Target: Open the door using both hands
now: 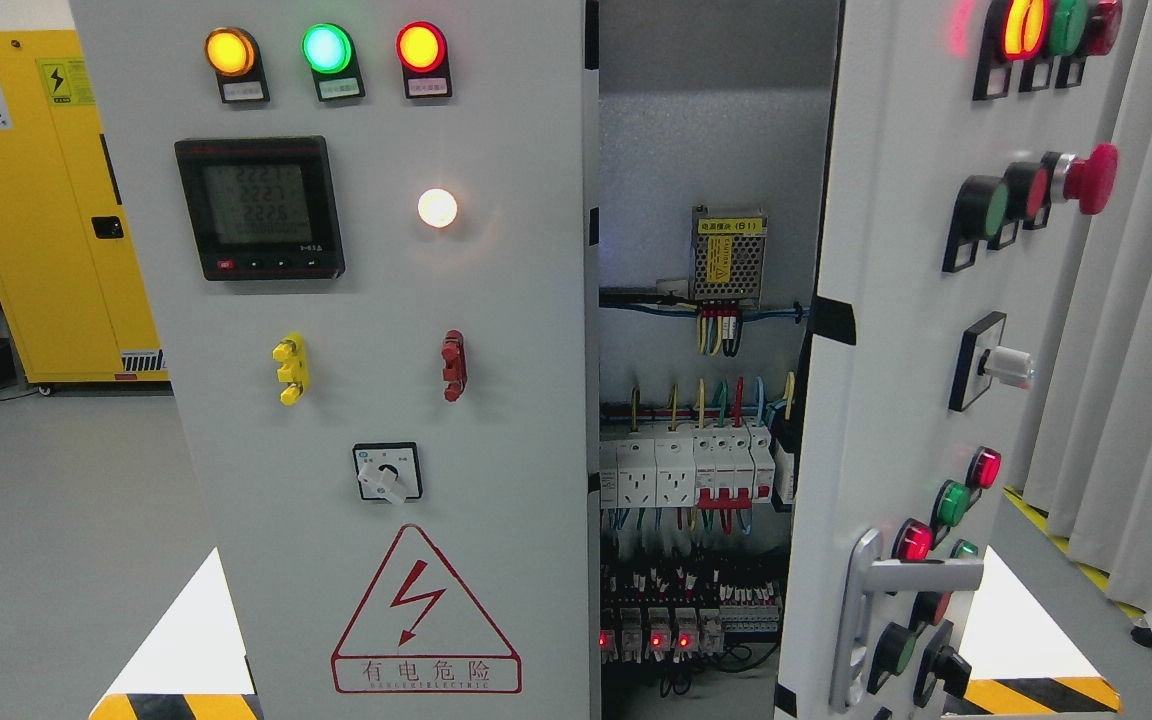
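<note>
The grey steel right-hand cabinet door (886, 330) stands swung outward, exposing the wired breaker interior (696, 470); the matching left door (376, 400) stays closed. Neither robot hand is in view, so finger state cannot be determined

Neither of my arms shows from my head camera; both hands and wrists lie outside the picture, so I cannot tell their pose.

Grey right door (886, 400) swung ajar, left door (376, 400) shut.
</note>
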